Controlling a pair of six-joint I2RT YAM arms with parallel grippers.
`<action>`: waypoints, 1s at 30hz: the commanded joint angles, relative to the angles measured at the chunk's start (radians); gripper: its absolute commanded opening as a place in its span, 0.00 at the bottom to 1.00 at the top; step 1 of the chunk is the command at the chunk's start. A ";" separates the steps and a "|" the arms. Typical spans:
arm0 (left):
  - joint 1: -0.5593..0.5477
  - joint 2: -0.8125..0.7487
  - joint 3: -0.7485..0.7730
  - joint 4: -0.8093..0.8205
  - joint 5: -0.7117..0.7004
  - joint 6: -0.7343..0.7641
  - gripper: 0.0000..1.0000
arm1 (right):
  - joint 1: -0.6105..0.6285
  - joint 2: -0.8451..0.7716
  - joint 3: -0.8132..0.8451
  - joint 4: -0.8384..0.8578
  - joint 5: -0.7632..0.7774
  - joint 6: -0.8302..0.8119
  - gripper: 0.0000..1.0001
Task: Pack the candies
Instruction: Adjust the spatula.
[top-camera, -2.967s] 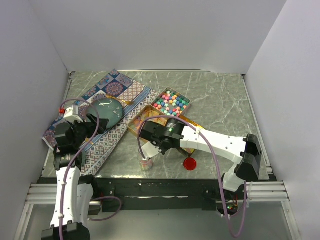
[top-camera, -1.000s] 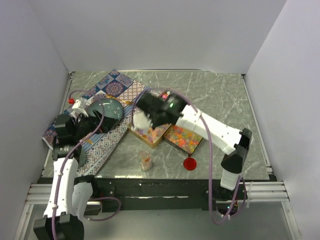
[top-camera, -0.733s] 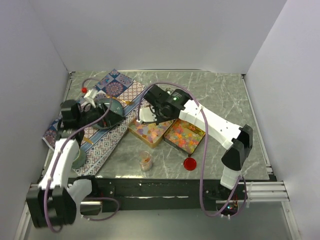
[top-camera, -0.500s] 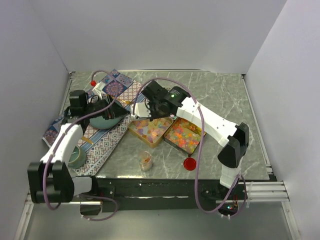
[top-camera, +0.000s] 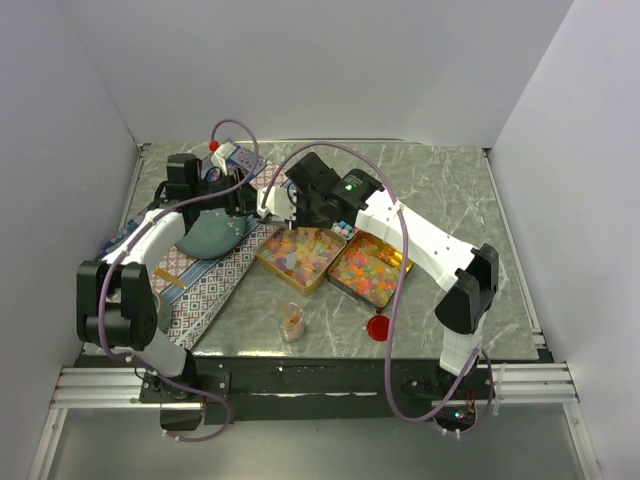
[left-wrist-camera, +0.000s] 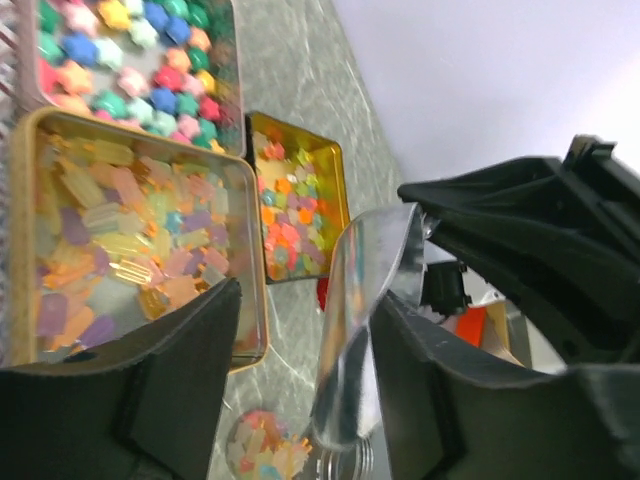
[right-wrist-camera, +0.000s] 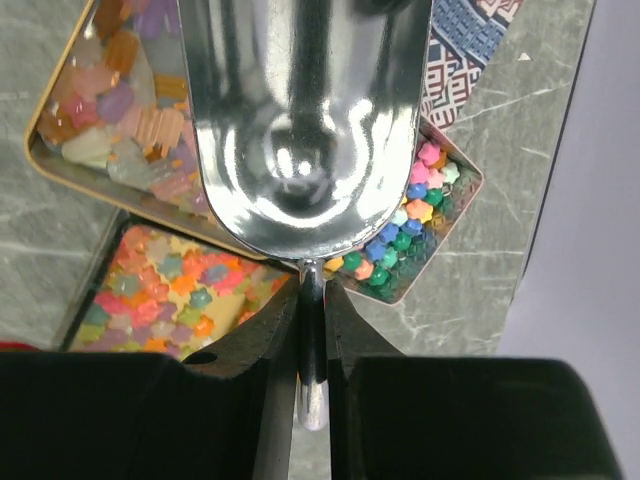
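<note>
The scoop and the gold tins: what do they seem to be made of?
Scoop: polished metal, probably steel; its bowl gives mirror-bright reflections.
Tins: probably thin sheet metal with a glossy gold finish, judging by the thin shiny walls and rounded corners.

Light: bright, even, diffuse, from overhead | Shadows: faint, soft-edged, on the marble table (top-camera: 440, 190) | Glare: strong white highlights on the metal scoop (right-wrist-camera: 300, 110) | Focus: both wrist views blurred in the dark near foreground; candies (left-wrist-camera: 120, 230) fairly sharp | Overhead view: slightly grainy
</note>
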 joint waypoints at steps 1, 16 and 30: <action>-0.025 0.042 0.043 0.021 0.061 -0.007 0.58 | -0.024 -0.053 0.062 0.121 -0.008 0.095 0.00; -0.026 0.185 0.049 0.308 0.323 -0.258 0.01 | -0.263 -0.181 -0.042 0.159 -0.476 0.253 0.41; -0.049 0.231 0.098 0.237 0.321 -0.221 0.01 | -0.309 -0.231 -0.200 0.293 -0.645 0.249 0.50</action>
